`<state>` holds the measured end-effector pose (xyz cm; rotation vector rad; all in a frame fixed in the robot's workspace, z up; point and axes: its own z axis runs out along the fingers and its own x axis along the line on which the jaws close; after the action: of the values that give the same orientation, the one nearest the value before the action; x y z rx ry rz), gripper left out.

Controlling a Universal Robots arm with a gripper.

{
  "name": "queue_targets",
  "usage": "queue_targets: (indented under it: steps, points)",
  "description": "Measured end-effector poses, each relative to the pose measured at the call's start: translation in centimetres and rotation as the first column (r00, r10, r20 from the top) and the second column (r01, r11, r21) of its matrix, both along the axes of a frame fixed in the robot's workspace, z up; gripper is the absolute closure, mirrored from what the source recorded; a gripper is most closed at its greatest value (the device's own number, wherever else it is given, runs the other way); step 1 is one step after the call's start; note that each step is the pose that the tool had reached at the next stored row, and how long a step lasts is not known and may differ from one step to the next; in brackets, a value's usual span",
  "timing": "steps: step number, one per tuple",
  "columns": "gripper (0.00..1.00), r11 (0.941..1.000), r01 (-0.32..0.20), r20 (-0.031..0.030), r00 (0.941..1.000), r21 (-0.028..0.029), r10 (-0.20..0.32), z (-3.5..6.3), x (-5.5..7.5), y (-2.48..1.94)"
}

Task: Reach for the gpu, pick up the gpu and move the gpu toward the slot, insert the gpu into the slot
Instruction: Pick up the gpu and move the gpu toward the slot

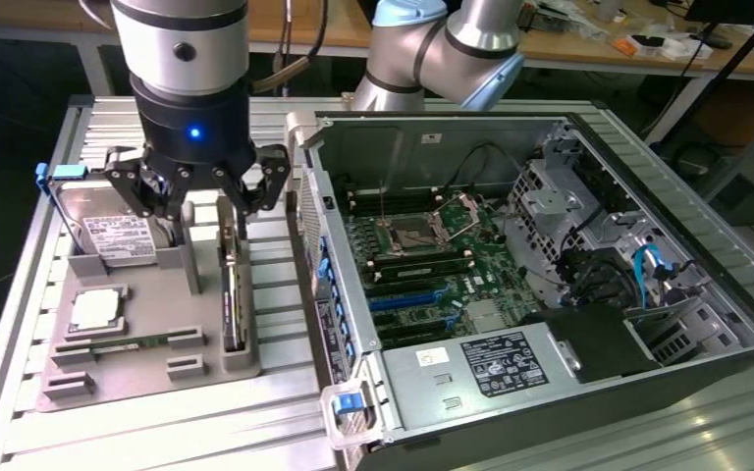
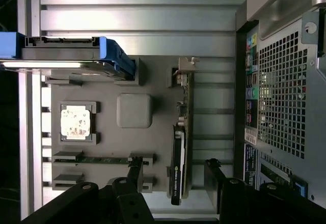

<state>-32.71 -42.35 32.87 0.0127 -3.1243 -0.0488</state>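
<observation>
While the gripper (image 1: 211, 201) hangs just above the grey holder (image 1: 154, 383), its fingers (image 1: 262, 182) are spread wide and grip nothing. The gpu (image 1: 231, 294) stands on edge in a groove along the side of the holder nearest the open computer case (image 1: 691, 324). The gripper is above the card and closer to it than to any other part on the holder, but apart from it. In the wrist view the two dark fingers (image 2: 213, 175) lie one to each side of the gpu (image 2: 179, 152), with clear gaps to the card, whose silver bracket (image 2: 186, 65) marks one end. On the holder's side away from the case, a silver hard drive (image 1: 115, 235) with a white label leans in its cradle. A square processor chip (image 1: 95, 309) sits in a pocket of the holder, and a narrow memory stick (image 1: 129, 345) lies in a slim groove near it. The case stands just beside the holder on the exterior view's right, its side panel off, showing the motherboard (image 1: 469, 265) and its blue slots (image 1: 410, 299). Holder and case both rest on a ribbed metal table (image 1: 154, 437).
</observation>
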Motion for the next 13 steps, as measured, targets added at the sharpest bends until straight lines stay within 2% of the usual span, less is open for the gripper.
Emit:
queue_targets:
  steps: [8,13]
  points:
    - [0.40,1.0000,0.008,0.0025,1.0000,0.0001,-0.008,-1.65,0.5,-0.30]
    - [0.40,0.9999,0.011,0.0027,0.9999,0.0001,-0.011,-2.82,0.6,-0.31]
